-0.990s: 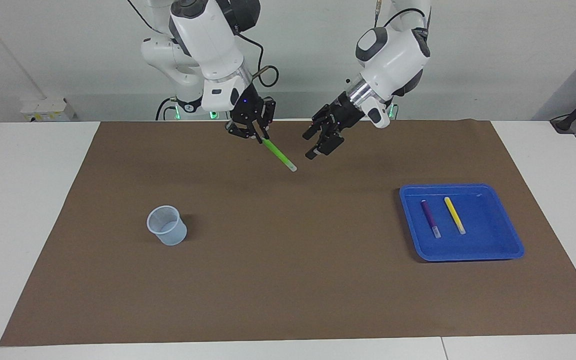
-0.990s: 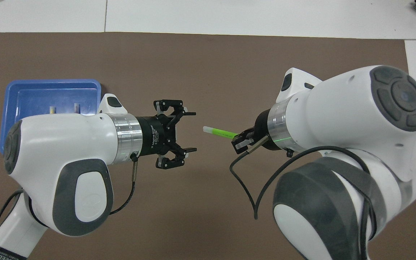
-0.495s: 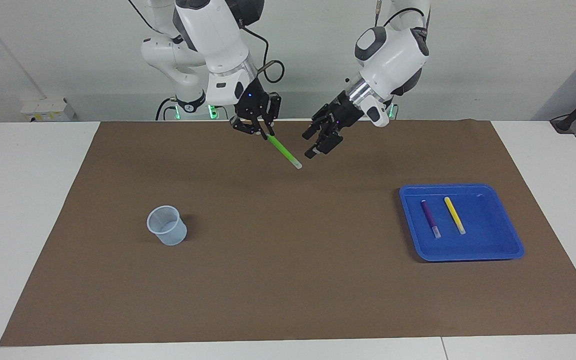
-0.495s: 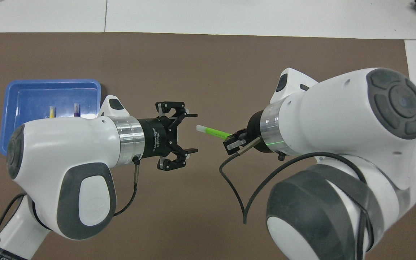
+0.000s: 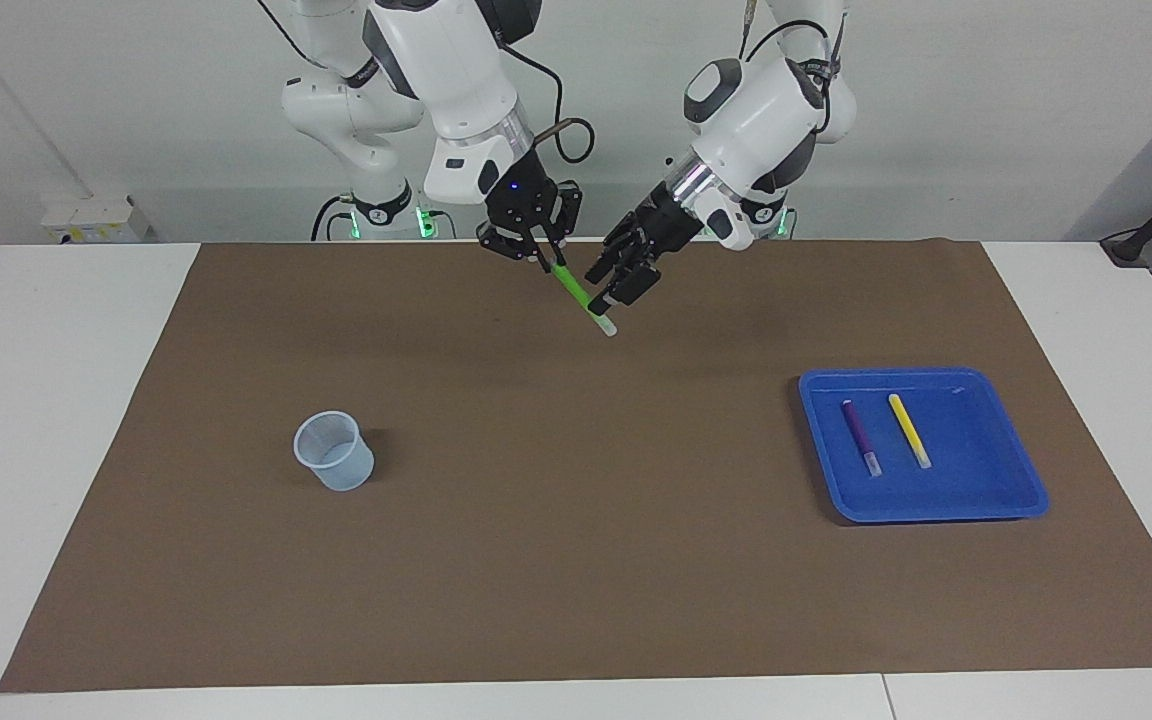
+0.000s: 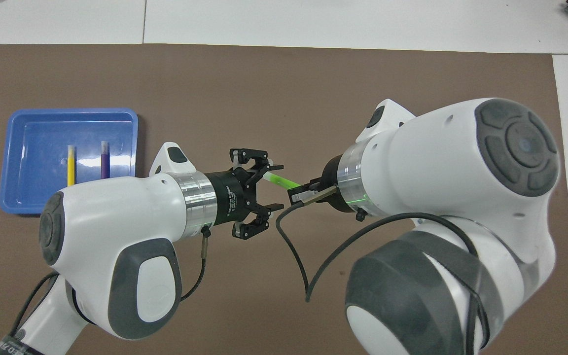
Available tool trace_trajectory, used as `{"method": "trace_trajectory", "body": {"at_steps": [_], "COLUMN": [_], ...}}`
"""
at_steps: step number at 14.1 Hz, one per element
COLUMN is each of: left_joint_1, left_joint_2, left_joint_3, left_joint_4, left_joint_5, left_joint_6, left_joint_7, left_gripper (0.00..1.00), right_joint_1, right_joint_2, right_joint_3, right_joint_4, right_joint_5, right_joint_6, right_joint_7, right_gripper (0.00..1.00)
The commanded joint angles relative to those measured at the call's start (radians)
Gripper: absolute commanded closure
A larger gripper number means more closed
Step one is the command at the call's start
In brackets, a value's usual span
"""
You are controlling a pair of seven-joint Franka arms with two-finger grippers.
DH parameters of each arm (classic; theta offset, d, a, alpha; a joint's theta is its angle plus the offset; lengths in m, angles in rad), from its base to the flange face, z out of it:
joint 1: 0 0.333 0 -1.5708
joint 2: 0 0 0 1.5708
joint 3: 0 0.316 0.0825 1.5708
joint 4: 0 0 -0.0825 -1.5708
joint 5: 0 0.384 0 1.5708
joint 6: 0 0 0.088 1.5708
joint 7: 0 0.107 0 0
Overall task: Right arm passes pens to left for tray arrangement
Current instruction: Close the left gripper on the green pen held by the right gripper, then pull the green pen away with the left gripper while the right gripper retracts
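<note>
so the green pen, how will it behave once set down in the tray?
Green pen looks slim and round, so it may roll on the tray's flat floor. It stays straight held by one end in the right tool, so probably stiff and light.

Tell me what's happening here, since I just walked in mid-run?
It's a mid-air handover. The right claw is shut on the green pen, holding it out above the brown mat. The left claw is around its free end, not yet gripping. The purple pen and yellow pen already lie in the blue tray.
</note>
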Motion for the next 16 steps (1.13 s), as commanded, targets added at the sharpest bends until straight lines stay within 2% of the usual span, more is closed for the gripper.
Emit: {"method": "trace_trajectory", "body": {"at_steps": [1,3,4,7,9,16], "left_joint_1": [-0.014,-0.014,-0.014,-0.007,-0.001,0.022], "left_joint_2": [-0.02,-0.022,-0.022,-0.025,-0.025,-0.031], "left_joint_3": [0.01,0.01,0.012,0.012,0.012,0.023], "left_joint_4": [-0.025,-0.027,-0.028,-0.03,-0.028,-0.027], "left_joint_5": [-0.012,-0.012,-0.012,-0.012,-0.012,-0.012], "left_joint_6": [0.024,0.024,0.021,0.008,0.005,-0.064], "left_joint_7": [0.011,0.014,0.015,0.029,0.03,0.076], "left_gripper": [0.36,0.48,0.61,0.87,1.0,1.0], "right_joint_1": [0.017,0.017,0.017,0.017,0.017,0.002], "right_joint_2": [0.021,0.021,0.021,0.021,0.021,0.022], "right_joint_3": [0.006,0.006,0.006,0.006,0.006,0.005], "right_joint_4": [0.023,0.023,0.023,0.023,0.023,0.023], "right_joint_5": [-0.003,-0.001,-0.001,0.0,0.0,0.0], "right_joint_6": [0.027,0.027,0.027,0.027,0.027,0.008], "right_joint_7": [0.083,0.092,0.092,0.092,0.092,0.092], "right_gripper": [1.0,1.0,1.0,1.0,1.0,1.0]}}
